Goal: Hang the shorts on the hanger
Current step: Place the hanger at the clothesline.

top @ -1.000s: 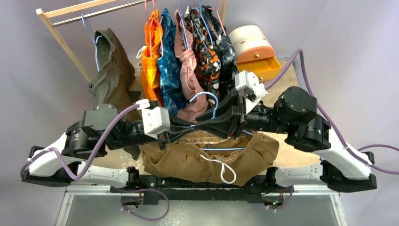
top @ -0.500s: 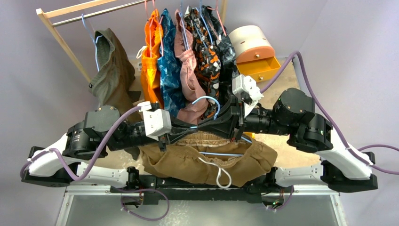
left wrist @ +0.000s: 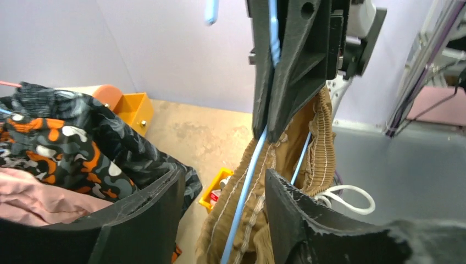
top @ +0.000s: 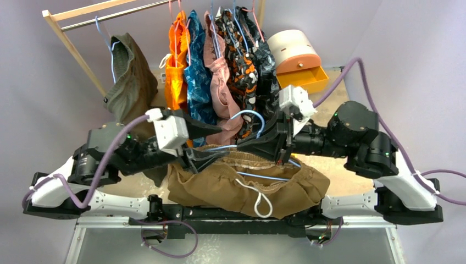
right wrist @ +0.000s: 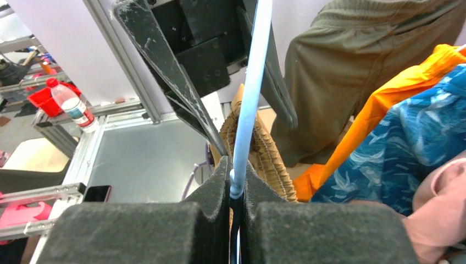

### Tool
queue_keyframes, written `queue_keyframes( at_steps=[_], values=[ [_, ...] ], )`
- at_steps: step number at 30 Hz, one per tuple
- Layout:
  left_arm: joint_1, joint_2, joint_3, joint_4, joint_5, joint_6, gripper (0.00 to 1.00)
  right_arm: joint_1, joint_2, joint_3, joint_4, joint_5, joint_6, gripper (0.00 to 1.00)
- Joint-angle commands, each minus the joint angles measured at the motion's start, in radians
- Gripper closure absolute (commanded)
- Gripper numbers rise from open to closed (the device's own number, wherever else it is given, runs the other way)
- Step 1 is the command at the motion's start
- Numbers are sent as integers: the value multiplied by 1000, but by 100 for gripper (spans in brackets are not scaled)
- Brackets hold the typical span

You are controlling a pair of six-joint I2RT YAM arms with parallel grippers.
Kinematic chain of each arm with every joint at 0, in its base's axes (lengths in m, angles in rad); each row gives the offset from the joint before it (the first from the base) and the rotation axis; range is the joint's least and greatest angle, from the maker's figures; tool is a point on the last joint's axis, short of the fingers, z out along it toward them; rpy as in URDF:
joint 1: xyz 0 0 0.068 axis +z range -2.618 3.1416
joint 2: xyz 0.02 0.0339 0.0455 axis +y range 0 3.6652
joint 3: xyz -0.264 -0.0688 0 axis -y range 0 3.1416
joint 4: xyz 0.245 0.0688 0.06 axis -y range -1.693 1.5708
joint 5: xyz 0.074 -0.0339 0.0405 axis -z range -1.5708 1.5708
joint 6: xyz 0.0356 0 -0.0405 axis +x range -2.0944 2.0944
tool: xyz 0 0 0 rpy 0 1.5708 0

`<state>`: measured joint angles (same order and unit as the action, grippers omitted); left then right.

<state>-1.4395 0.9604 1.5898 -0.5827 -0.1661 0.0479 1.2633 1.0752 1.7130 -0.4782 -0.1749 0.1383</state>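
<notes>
The tan-brown shorts (top: pixel 242 187) hang by their gathered waistband from the light-blue hanger (top: pixel 264 176), just above the near table edge, with the white drawstring (top: pixel 262 201) dangling in front. My right gripper (top: pixel 242 148) is shut on the hanger's wire (right wrist: pixel 250 99), close below its hook (top: pixel 250 115). My left gripper (top: pixel 225 142) is open, its two fingers spread either side of the hanger wire (left wrist: pixel 250 170) and the waistband (left wrist: pixel 319 148). In the left wrist view the right gripper (left wrist: pixel 269 129) pinches the wire from above.
A wooden rack (top: pixel 71 44) at the back carries an olive-green garment (top: pixel 129 77), orange shorts (top: pixel 177 60) and several patterned garments. A round cream box with an open orange drawer (top: pixel 294 52) stands back right. A small yellow bin (left wrist: pixel 217 187) sits on the table under the shorts.
My left gripper has opened and let go of the hanger and waistband. The right gripper has closed on the hanger, which has shifted slightly right and up with the shorts.
</notes>
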Motion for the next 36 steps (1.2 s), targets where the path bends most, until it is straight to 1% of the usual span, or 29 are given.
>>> queue_keyframes(
  at_steps=[1,3,4,7,10,11,13,16,18,20,23,24,25,28,32,34,36],
  values=[
    [5,-53,92,99,-55,-50,39,4,12,208,-61,50,-55,100],
    [6,-70,133,100,-30,-64,36,4,40,357,-108,80,-84,100],
    [5,-80,151,107,-22,-69,34,4,53,417,-115,67,-92,100],
    [5,-115,192,143,-15,-67,34,3,92,575,-79,-44,-101,100],
    [5,-147,215,205,-27,-55,34,4,132,698,-83,-79,-122,100],
    [6,-156,219,220,-38,-51,34,4,135,709,-91,-77,-130,100],
    [5,-171,222,242,-59,-49,34,4,129,672,-102,-69,-136,100],
    [6,-190,222,247,-88,-44,34,4,124,588,-164,2,-145,100],
    [5,-199,223,242,-110,-37,34,4,142,581,-224,57,-151,100],
    [5,-202,223,238,-136,-32,34,4,166,621,-233,58,-149,100],
    [6,-201,219,225,-189,-31,34,4,224,797,-212,-50,-131,100],
    [5,-198,215,215,-210,-31,35,4,227,813,-193,-60,-128,100],
    [6,-196,207,205,-238,-33,35,4,222,796,-172,-57,-133,100],
    [6,-198,153,187,-334,-46,35,4,186,658,-129,9,-156,100],
    [5,-185,84,153,-445,-68,35,4,203,546,-173,135,-171,100],
    [6,-169,63,137,-508,-79,36,4,197,460,-171,180,-168,100],
    [6,-149,50,127,-575,-88,36,4,179,363,-158,180,-160,100]
  ],
)
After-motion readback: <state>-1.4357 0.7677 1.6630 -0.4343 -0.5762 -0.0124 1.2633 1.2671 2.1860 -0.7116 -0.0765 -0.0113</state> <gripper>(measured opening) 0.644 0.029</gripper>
